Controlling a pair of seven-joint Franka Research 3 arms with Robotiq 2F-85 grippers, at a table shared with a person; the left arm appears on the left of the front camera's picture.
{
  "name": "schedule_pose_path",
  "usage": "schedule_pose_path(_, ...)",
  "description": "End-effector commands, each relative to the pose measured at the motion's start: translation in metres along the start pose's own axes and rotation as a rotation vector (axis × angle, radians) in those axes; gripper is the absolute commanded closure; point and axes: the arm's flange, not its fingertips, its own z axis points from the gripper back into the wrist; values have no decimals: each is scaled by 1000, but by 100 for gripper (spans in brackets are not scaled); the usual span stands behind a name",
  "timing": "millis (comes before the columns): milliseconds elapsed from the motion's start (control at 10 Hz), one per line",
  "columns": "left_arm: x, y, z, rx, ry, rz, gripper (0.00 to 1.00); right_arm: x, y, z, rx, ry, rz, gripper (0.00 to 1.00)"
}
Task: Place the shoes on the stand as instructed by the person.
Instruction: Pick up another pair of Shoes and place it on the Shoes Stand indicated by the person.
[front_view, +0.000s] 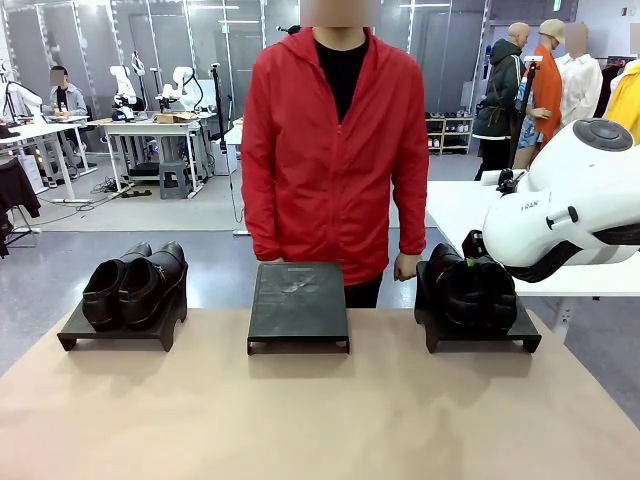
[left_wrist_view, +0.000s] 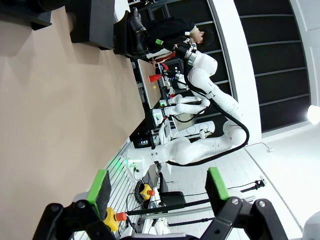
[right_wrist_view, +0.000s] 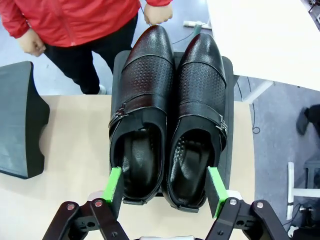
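One pair of glossy black shoes (right_wrist_view: 167, 115) lies side by side on the right stand (right_wrist_view: 229, 90), toes toward the person (front_view: 335, 150) in the red jacket. My right gripper (right_wrist_view: 166, 182) is open around the heels, a green pad close on each outer side. In the front view this pair (front_view: 470, 292) rests on its stand (front_view: 480, 340) under my right arm. The other pair of shoes (front_view: 135, 282) stands on the left stand (front_view: 115, 335). My left gripper (left_wrist_view: 159, 189) hangs open off the table's side with nothing between its pads.
The middle stand (front_view: 298, 300) is bare and sits in front of the person. The person's hand (front_view: 405, 267) hangs just behind the right stand. A white table (front_view: 460, 205) stands behind my right arm. Brown tabletop (front_view: 320, 420) stretches in front of the stands.
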Motion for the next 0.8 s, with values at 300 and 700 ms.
schedule_pose_path(300,-4,-2,-1,19,6,-9,3,0,-7,24,87,-2,7,18)
schedule_pose_path(700,-4,-2,-1,19,6,-9,3,-22,-77,121,389,134,-40,18)
